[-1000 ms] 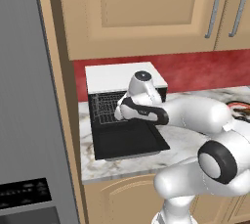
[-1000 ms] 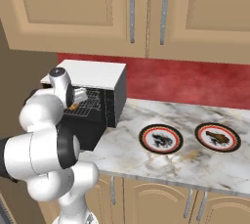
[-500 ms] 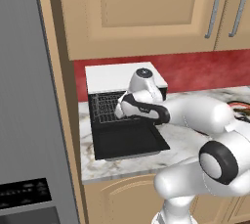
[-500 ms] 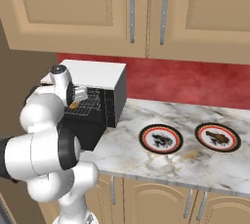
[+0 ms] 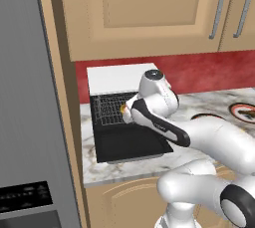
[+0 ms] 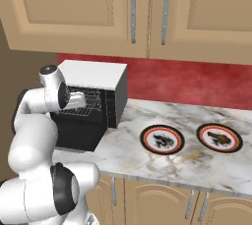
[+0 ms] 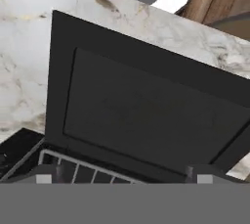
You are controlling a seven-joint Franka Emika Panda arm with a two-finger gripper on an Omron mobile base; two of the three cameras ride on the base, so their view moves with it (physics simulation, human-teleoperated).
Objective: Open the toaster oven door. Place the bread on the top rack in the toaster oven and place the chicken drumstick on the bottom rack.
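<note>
Since the earlier frame our hand has drawn slightly back from the oven mouth. In the left base view, the toaster oven stands with its door dropped flat on the counter, and bread shows on a wire rack beside our gripper. In the right base view, the drumstick sits on a plate well right of the oven. In the hand view, our fingertips stand wide apart, holding nothing, over the door's inner face.

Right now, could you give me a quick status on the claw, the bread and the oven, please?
Claw open at the toaster oven mouth, holding nothing. Toaster oven door folded down flat. Bread on a rack inside. Chicken drumstick on its plate, untouched.
</note>
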